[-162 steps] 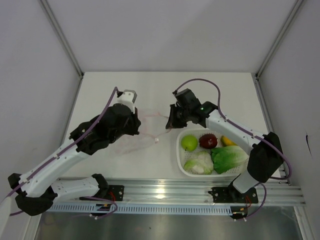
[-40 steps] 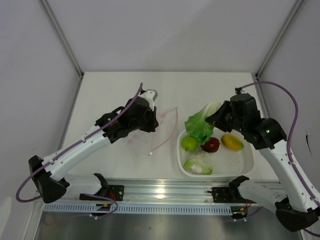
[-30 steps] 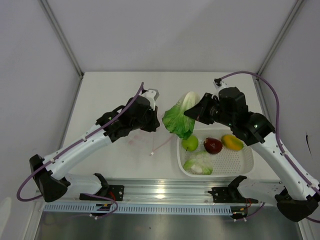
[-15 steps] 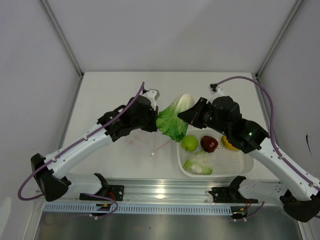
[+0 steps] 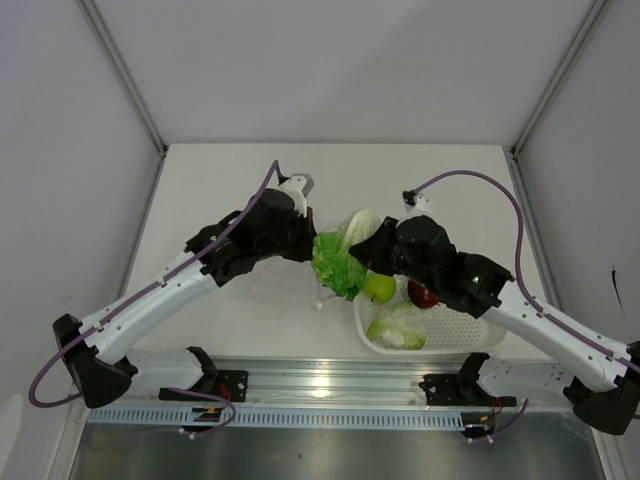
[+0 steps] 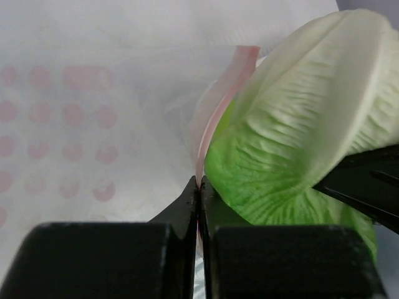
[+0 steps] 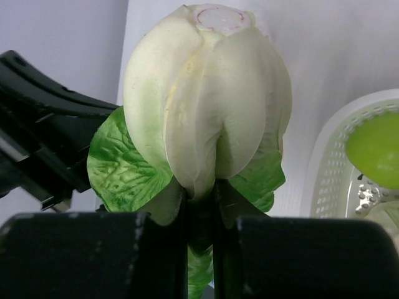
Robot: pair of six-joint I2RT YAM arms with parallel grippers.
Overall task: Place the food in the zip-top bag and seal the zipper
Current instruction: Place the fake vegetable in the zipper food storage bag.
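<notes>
Four pieces wait in the white basket (image 5: 360, 318) on the table (image 5: 230, 180): pale green vegetable, green apple (image 5: 379, 287), dark red apple (image 5: 423, 296), yellow fruit. Step in hand, by my reading: loading the lettuce (image 5: 338, 258). Right jaws clamp its pale stem end, leaves at the bag mouth. Left jaws pinch the zipper (image 6: 215, 118), holding the zip-top bag (image 6: 68, 106) open. Next: push the lettuce well inside, then release.

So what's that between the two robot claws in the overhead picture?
The lettuce. The right gripper holds it, and its green leaves reach the pink zipper pinched by the left gripper. The top view shows this best.
</notes>
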